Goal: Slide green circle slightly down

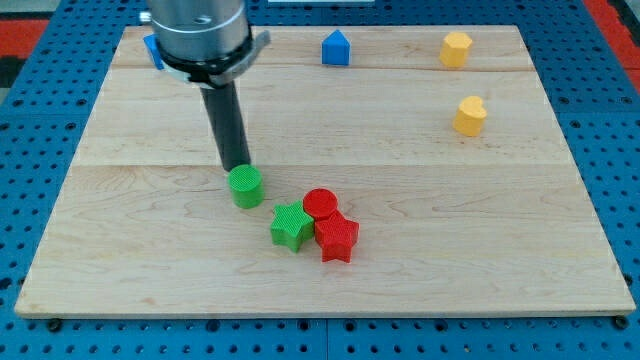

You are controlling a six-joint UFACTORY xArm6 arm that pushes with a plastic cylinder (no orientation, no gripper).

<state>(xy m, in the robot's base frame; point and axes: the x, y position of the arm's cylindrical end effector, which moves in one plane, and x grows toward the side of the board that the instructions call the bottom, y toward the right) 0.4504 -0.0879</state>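
Observation:
The green circle (pixel 245 186) stands on the wooden board (pixel 150 250), left of the middle. My tip (pixel 237 166) sits just above it in the view, at its top edge, touching or nearly touching it. The dark rod runs up from there to the arm's grey end at the view's top left.
A green star (pixel 290 226), a red circle (pixel 321 204) and a red star (pixel 337 238) cluster just right of and below the green circle. A blue block (pixel 335 48) and a yellow block (pixel 455 49) sit along the top edge, and a yellow heart (pixel 469 116) lies at the right. Another blue block (pixel 153 50) is half hidden behind the arm.

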